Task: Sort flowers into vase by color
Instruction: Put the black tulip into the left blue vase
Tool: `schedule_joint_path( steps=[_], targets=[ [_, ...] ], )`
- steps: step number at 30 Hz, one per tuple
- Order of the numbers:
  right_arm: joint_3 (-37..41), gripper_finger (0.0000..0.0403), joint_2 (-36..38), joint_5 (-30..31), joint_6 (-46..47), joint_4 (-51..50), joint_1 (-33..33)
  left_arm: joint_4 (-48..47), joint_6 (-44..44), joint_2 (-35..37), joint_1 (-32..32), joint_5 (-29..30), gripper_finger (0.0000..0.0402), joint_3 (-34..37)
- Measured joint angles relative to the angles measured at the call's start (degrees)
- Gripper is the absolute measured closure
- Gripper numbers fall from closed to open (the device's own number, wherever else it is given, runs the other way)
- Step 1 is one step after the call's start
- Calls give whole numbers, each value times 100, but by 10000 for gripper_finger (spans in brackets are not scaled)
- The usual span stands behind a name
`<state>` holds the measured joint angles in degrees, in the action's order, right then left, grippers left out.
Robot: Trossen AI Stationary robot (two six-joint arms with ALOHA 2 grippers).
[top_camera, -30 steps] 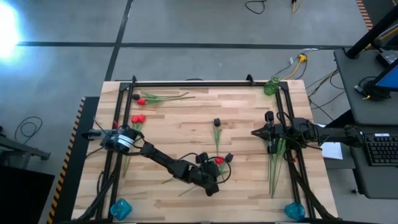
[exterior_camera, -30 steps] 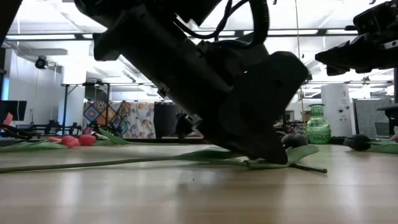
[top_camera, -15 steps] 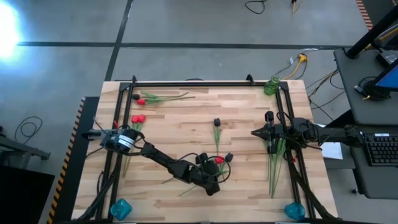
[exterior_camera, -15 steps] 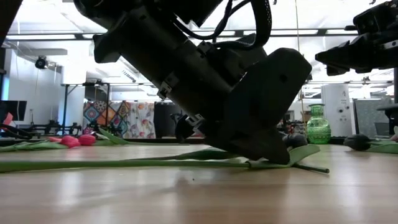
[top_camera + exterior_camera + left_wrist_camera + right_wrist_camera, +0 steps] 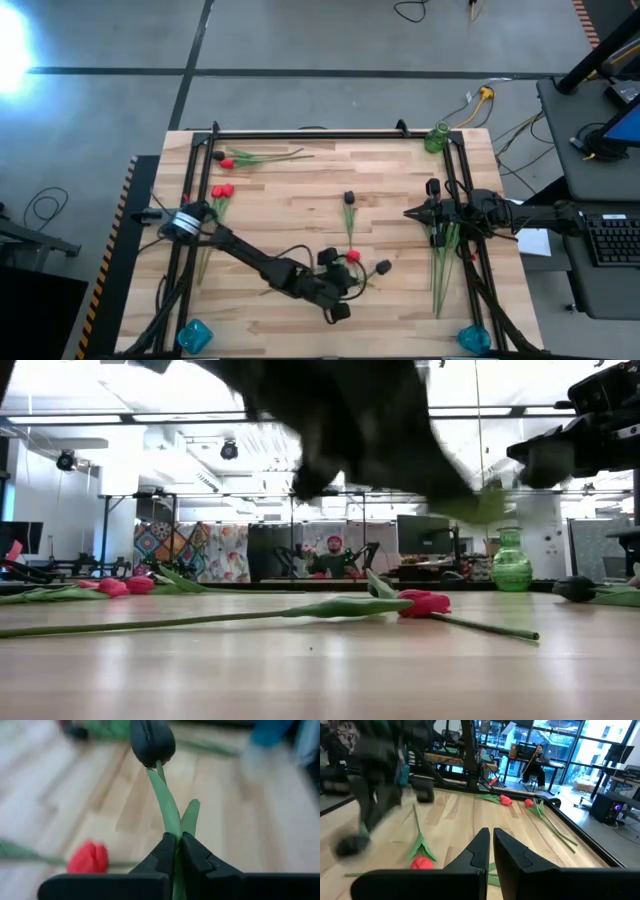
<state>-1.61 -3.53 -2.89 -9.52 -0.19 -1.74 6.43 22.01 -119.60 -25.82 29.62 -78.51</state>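
My left gripper (image 5: 352,284) hangs over the table's near middle, shut on a near-black flower (image 5: 383,268) whose head (image 5: 152,740) sticks out beyond the fingertips. A red flower (image 5: 352,257) lies flat on the wood just beside it, also seen in the low view (image 5: 425,603). Another dark flower (image 5: 349,197) lies at the centre. Red flowers (image 5: 222,190) lie at the far left. The green vase (image 5: 436,138) stands at the far right corner. My right gripper (image 5: 410,213) waits shut at mid-right, above the table. My left gripper pinches the dark flower's green stem and leaves (image 5: 175,837) between its two fingers (image 5: 162,855), some way below the head. The fingers slant down from the table's left. The flower is lifted clear of the wood, its head out ahead of the fingertips.
More flowers (image 5: 440,262) lie under the right arm along the right rail. A black frame (image 5: 300,134) edges the wooden table. Blue objects (image 5: 195,335) (image 5: 473,340) sit at the near corners. A person sits in the room beyond (image 5: 330,557).
My left gripper has shut on the dark flower's stem and risen, swinging a little toward the table's near right. The dark flower has come up clear of the wood, while the red flower beside it has stayed lying where it was.
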Motion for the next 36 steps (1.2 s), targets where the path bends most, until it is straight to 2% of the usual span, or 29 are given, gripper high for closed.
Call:
schedule_joint_path(
  steps=[5, 8, 10, 14, 16, 21, 25, 29, 33, 36],
  targets=[
    [0, 385, 0, -2, -1, 0, 0, 124, -657, 993, -224, 431, 401, 478],
    [0, 385, 0, 2, 6, 0, 0, 778, -938, 1857, -421, 529, 401, 1135],
    [0, 385, 0, 0, -2, 0, 0, 1523, -1289, 2395, -524, 166, 401, 1722],
    [0, 385, 0, -1, -2, 0, 0, 3286, -1831, 3409, -556, -1382, 401, 2923],
    [0, 385, 0, 0, 4, 1, -2, 3924, -1955, 3891, -542, -1879, 401, 3428],
    [0, 385, 0, 0, 6, 0, 0, 4373, -2015, 4775, -573, -2542, 401, 4295],
    [0, 385, 0, 0, 1, 0, 0, 4810, -1905, 5330, -699, -3371, 402, 4701],
    [0, 385, 0, 0, -2, 0, 0, 5061, -1593, 5747, -1087, -3507, 401, 5055],
    [0, 385, 0, 0, 0, 0, -1, 4887, -1125, 6149, -1543, -3512, 401, 5358],
    [0, 385, 0, 0, 7, 0, -2, 4901, -1119, 6433, -1977, -3233, 401, 5594]
  ],
)
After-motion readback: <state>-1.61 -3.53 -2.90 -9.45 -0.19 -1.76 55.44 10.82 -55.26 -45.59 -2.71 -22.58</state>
